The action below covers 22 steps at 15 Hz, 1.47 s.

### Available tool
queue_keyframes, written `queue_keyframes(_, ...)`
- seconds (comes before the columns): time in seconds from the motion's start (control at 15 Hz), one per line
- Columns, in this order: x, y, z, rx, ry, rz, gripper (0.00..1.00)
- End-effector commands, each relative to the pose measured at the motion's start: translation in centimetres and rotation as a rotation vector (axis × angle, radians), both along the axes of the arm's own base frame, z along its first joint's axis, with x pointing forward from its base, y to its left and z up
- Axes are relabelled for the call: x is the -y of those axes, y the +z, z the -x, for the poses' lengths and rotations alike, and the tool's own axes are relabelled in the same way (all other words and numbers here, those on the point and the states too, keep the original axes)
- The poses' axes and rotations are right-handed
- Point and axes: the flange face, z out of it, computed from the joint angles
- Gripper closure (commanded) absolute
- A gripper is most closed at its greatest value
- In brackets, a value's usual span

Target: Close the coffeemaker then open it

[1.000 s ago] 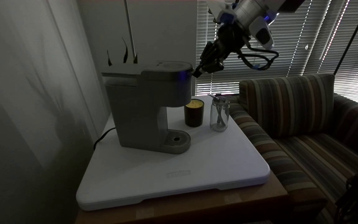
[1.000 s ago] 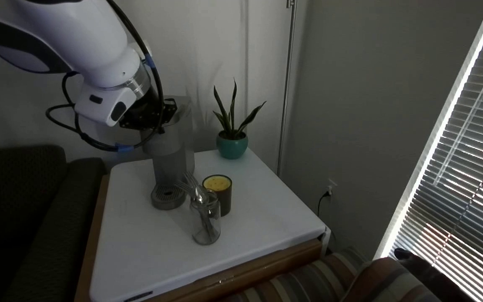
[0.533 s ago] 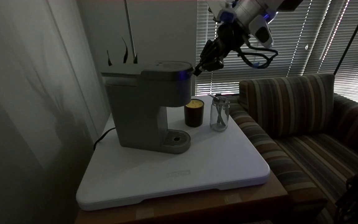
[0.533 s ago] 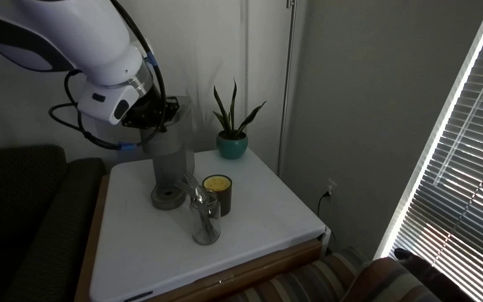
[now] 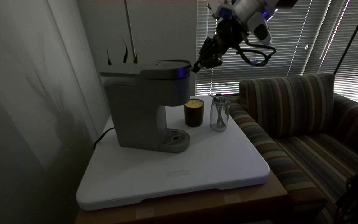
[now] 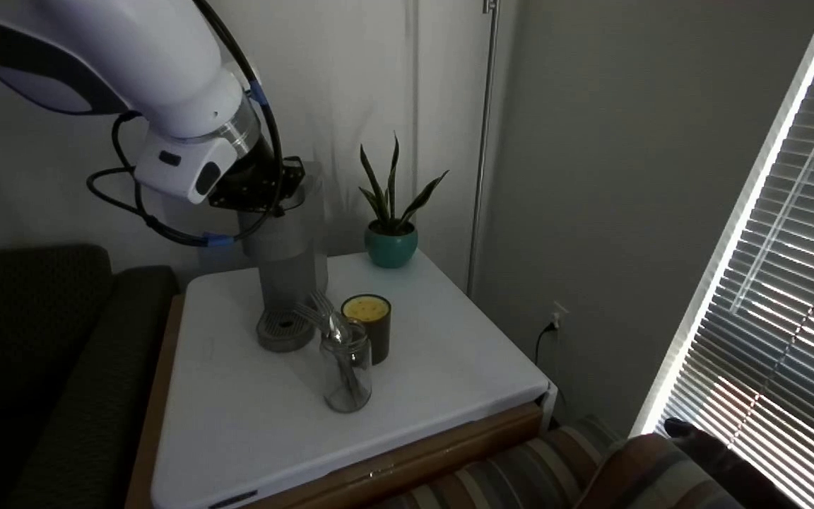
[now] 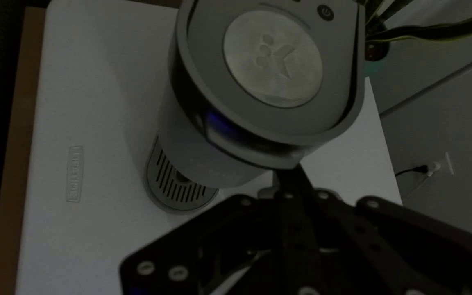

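One boxy grey coffeemaker (image 5: 137,113) bears a silvery disc (image 7: 273,59), the gripper (image 5: 195,68) pinched together.

Striped armchair (image 5: 291,107) before slatted blinds (image 5: 287,56)

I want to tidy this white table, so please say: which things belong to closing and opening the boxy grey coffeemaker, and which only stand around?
Needed:
grey coffeemaker
black jointed gripper

Standing around:
dark cylindrical cup with yellow filling
clear glass jar with metal cutlery
round teal pot with green plant
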Motion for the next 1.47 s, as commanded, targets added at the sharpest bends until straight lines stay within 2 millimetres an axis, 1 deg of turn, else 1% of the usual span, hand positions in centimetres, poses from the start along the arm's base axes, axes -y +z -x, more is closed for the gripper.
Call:
queue_keyframes(0.0, 0.1, 1.3, -0.8, 0.038, 0.013, -0.015, 1.00)
queue_keyframes(0.4, -0.1, 2.2, -1.5, 0.060, 0.015, -0.020, 1.00)
queue_keyframes(0.67, 0.0, 2.0, -1.3, 0.054, 0.013, -0.010, 1.00)
queue_keyframes(0.93, 0.8, 1.8, -0.6, 0.040, 0.008, 0.032, 1.00)
queue_keyframes(1.13, 1.8, 1.9, 0.6, 0.015, 0.044, 0.123, 1.00)
queue_keyframes(1.27, 2.4, 2.4, 1.4, -0.002, 0.087, 0.185, 1.00)
queue_keyframes(1.4, 2.8, 3.5, 1.7, -0.007, 0.137, 0.237, 1.00)
